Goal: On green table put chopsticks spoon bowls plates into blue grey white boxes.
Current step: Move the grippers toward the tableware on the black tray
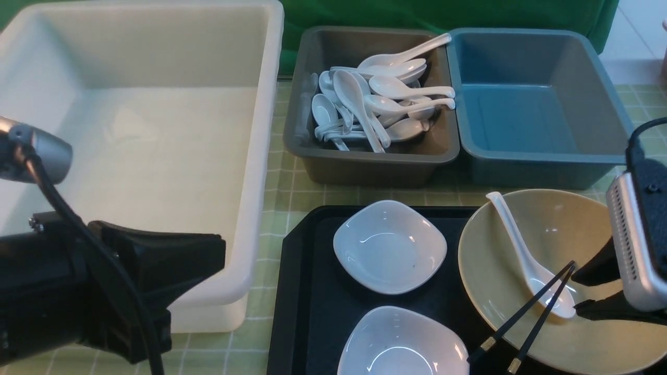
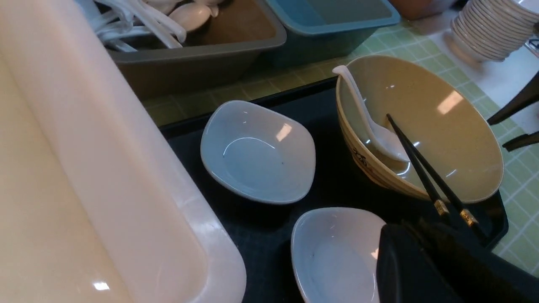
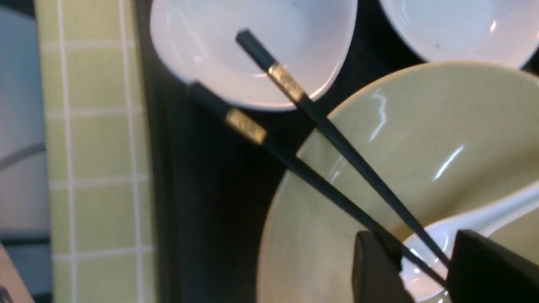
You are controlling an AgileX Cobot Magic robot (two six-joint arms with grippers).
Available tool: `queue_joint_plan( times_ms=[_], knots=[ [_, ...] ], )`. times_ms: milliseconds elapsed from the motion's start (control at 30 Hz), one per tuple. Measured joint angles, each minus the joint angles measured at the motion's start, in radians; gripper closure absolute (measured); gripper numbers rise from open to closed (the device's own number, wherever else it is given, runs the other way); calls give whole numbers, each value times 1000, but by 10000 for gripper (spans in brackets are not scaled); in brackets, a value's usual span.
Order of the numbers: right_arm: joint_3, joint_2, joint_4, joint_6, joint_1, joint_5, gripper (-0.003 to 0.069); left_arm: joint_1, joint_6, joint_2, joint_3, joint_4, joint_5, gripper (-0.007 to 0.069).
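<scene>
– Chopsticks lean in the bowl, near right on the black tray. Their tips rest on the spoon and their gold ends hang over the near rim. What could go wrong?

– Largest first. The bowl may rock if a finger presses its wall. The spoon lies right under the tips, so it may get pinched or dragged along. The sticks are splayed, so one may slip free and drop. The right gripper stands roughly half open astride the tips, and as far as I can see it grips nothing. The left gripper is closed and empty, near left beside the white box.

– And the count?

– Three boxes on the green table: the white box at left, then the grey box and the blue box side by side, far. One bowl. Two plates on the tray, the nearer plate cut off by the frame. One spoon in the bowl, plus a heap in the grey box too tangled to count. Two sticks make one pair.
</scene>
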Motion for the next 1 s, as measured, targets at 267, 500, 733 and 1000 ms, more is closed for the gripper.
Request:
queue_joint_plan(
  times_ms=[267, 500, 733, 1000],
  knots=[
    [0, 99, -233, -13, 149, -47, 236, 0, 31, 0, 0, -6, -39, 626],
    [0, 195, -340, -13, 212, -174, 165, 0, 32, 0, 0, -7, -53, 626],
    [-4, 284, -344, -18, 212, -242, 164, 0, 33, 0, 0, -7, -53, 626],
    [-21, 337, -339, -25, 212, -248, 249, 0, 33, 0, 0, -7, -53, 626]
  ],
)
